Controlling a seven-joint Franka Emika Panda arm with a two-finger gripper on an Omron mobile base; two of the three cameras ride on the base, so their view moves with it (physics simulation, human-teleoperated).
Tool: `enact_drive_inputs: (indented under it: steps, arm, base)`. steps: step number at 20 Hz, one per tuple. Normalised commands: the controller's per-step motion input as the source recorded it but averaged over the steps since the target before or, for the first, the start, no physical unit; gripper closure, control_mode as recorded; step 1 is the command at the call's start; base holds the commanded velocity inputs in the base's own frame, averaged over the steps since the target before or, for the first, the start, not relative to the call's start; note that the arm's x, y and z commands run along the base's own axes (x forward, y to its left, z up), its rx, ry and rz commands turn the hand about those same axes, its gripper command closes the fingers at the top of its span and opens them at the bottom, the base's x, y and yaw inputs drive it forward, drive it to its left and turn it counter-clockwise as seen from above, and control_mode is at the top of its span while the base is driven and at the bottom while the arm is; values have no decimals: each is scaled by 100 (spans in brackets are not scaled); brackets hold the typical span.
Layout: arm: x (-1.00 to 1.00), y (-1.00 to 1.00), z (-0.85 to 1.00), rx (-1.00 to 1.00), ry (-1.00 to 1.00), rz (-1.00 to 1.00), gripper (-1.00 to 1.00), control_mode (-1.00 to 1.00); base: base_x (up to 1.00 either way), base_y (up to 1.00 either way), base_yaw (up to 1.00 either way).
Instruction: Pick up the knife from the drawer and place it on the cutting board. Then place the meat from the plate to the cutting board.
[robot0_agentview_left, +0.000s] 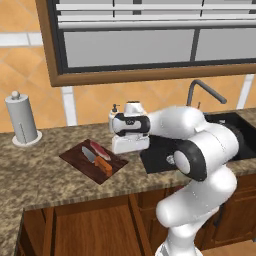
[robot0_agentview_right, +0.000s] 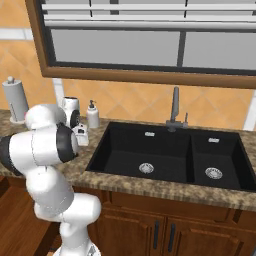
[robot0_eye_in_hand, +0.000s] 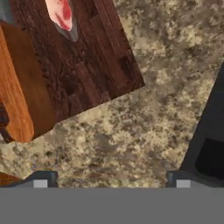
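Note:
The dark wood cutting board (robot0_agentview_left: 85, 161) lies on the granite counter left of the sink. On it the knife (robot0_agentview_left: 102, 163) rests with its orange handle toward the front, and the reddish-pink meat (robot0_agentview_left: 100, 149) lies just behind it. In the hand view the cutting board (robot0_eye_in_hand: 92, 65) fills the upper left, with the knife handle (robot0_eye_in_hand: 17, 92) at the left edge and the meat (robot0_eye_in_hand: 61, 13) at the top. My gripper (robot0_eye_in_hand: 111, 180) hangs open over bare counter just right of the board, holding nothing; my gripper (robot0_agentview_left: 129, 149) points down. The drawer stands open below the counter; the plate is out of view.
A black double sink (robot0_agentview_right: 165, 155) with a grey faucet (robot0_agentview_right: 175, 107) lies right of the gripper; its dark edge (robot0_eye_in_hand: 210, 131) is close by. A soap dispenser (robot0_agentview_left: 114, 113) stands behind the hand. A paper towel holder (robot0_agentview_left: 22, 120) stands at the far left.

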Motion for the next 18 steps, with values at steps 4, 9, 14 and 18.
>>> enact_drive_inputs:
  steps: [4, 9, 14, 18]
  arm:
    - [-100, -79, 100, 24, -52, -12, -100, -100]
    - [-100, -79, 100, 22, -64, -7, -100, -100]
    - [-100, -93, 100, 21, -62, -2, -100, -100]
    - [-34, -25, 16, 8, -23, 0, -100, -100]
  base:
    - [0, 0, 0]
    - [0, 0, 0]
    - [0, 0, 0]
    - [0, 0, 0]
